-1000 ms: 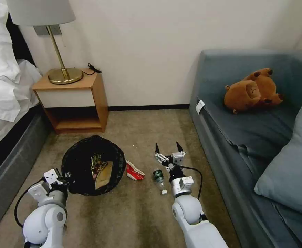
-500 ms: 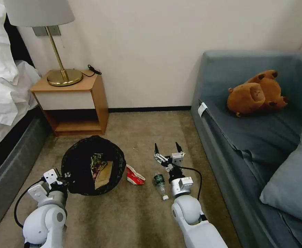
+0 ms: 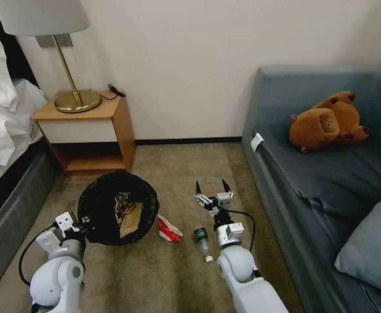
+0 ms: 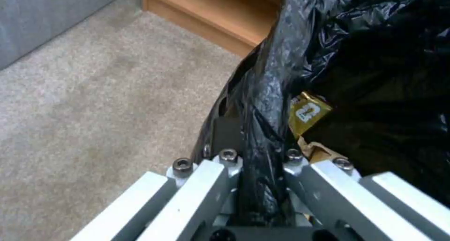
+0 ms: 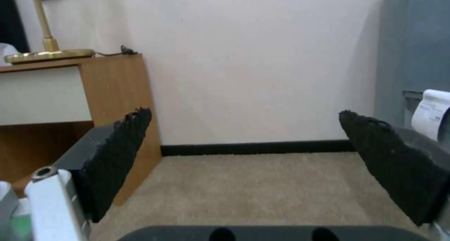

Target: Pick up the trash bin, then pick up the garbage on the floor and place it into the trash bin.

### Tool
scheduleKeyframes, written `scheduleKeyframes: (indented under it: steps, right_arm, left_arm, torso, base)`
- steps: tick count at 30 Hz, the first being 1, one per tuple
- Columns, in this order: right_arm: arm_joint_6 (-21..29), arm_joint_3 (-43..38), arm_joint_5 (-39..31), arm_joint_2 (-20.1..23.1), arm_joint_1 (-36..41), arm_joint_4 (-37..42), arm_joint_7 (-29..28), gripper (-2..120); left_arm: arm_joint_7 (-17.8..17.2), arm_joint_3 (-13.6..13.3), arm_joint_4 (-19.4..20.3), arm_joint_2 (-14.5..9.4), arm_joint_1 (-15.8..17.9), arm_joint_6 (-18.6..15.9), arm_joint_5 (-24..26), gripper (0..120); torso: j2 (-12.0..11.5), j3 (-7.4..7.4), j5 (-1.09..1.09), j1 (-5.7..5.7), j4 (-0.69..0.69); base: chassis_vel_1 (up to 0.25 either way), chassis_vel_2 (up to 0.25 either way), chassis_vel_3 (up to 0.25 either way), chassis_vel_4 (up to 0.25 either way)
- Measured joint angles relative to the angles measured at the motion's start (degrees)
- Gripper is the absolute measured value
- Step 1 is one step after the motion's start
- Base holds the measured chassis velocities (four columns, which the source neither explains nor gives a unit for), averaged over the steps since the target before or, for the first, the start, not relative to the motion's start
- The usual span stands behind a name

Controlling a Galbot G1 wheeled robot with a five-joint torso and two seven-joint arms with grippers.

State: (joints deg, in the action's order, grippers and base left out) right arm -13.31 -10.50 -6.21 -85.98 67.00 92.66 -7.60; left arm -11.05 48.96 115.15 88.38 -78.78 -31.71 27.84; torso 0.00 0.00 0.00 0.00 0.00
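Grey-blue sofa (image 3: 329, 174) fills our right side, with a brown plush toy (image 3: 327, 121) lying on its seat, and a wooden nightstand (image 3: 84, 130) carrying a brass lamp (image 3: 75, 98) stands against the wall on our left, beside the bed (image 3: 3, 130). Beige carpet (image 3: 177, 269) covers the floor between them.

Above that carpet we hold the trash bin (image 3: 97, 204), its crinkly black liner pulled over the rim. Our left gripper (image 3: 81, 222) is clamped on the near left part of that rim; from the left wrist we see the bag-wrapped edge pinched between the two fingers (image 4: 220, 135). Inside the bin lie a tan paper bag (image 3: 131, 219) and a gold-brown snack wrapper (image 3: 121, 205), the wrapper resting against the liner close to the gripped edge.

Just to the right of the bin, we see a crushed red-and-white carton (image 3: 168, 229) on the floor. A little farther right lies a small clear bottle (image 3: 202, 242) with a green label, its white cap pointing toward us. It rests beside our right wrist, nearer to us than the fingertips.

Our right gripper (image 3: 212, 189) hangs over bare carpet beyond the bottle, its black fingers (image 5: 117, 156) spread wide apart and holding nothing.
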Motion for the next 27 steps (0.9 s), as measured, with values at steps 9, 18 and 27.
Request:
scheduleKeyframes:
  steps: [9, 18, 27]
  right_arm:
    - [0.0, -0.1, 0.1, -0.1, 0.3, 0.0, 0.0, 99]
    - [0.0, -0.2, 0.1, -0.1, 0.5, 0.3, 0.0, 99]
    - [0.0, -0.2, 0.2, -0.2, 0.5, 0.3, 0.0, 99]
  left_arm:
    - [0.2, 0.0, -0.1, 0.1, -0.2, 0.2, -0.1, 1]
    - [0.2, -0.1, 0.0, 0.1, -0.2, 0.2, -0.1, 1]
    - [0.3, -0.1, 0.0, 0.1, -0.4, 0.4, -0.2, 1]
  torso:
    - [0.0, 0.0, 0.0, 0.0, 0.0]
    - [0.0, 0.0, 0.0, 0.0, 0.0]
    - [0.0, 0.0, 0.0, 0.0, 0.0]
  base:
    - [-0.063, 0.051, 0.057, -0.05]
    - [-0.057, 0.061, 0.056, -0.05]
    - [-0.067, 0.059, 0.066, -0.061]
